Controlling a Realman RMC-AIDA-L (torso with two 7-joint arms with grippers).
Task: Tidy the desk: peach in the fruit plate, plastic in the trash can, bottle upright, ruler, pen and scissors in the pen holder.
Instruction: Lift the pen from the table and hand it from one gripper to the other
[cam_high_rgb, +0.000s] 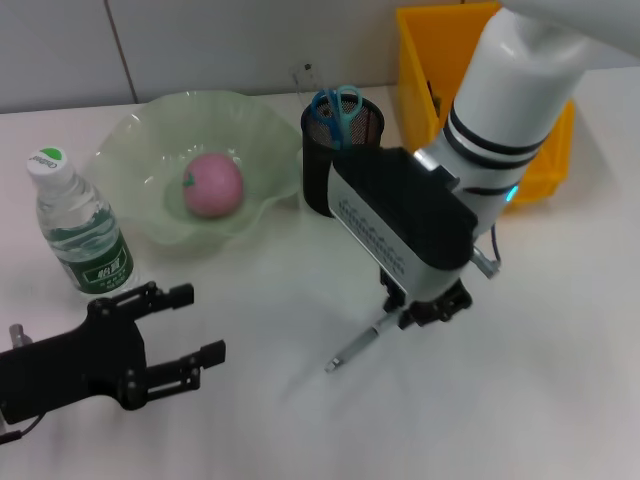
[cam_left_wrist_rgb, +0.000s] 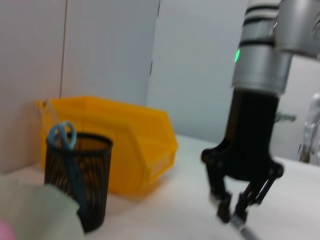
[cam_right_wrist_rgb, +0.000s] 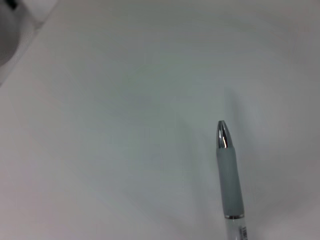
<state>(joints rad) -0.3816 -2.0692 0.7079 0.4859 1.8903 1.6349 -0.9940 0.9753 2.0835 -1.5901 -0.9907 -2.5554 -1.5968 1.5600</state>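
My right gripper (cam_high_rgb: 415, 308) hangs over the table's middle, shut on the upper end of a grey-and-silver pen (cam_high_rgb: 355, 350) that slants down to the left; the pen (cam_right_wrist_rgb: 228, 172) shows at the lower right of the right wrist view, and the left wrist view shows the right gripper (cam_left_wrist_rgb: 232, 214). The pink peach (cam_high_rgb: 212, 185) lies in the green fruit plate (cam_high_rgb: 130, 150). The bottle (cam_high_rgb: 78, 228) stands upright at the left. Blue scissors (cam_high_rgb: 337, 105) and a thin clear strip, perhaps the ruler (cam_high_rgb: 305, 75), stand in the black mesh pen holder (cam_high_rgb: 345, 150). My left gripper (cam_high_rgb: 195, 325) moves open above the table at the front left. The bottle is plastic.
A yellow bin (cam_high_rgb: 440, 70) stands at the back right, behind my right arm and close beside the pen holder (cam_left_wrist_rgb: 77, 180). A grey wall runs along the table's far edge. Bare white table lies in front of the pen.
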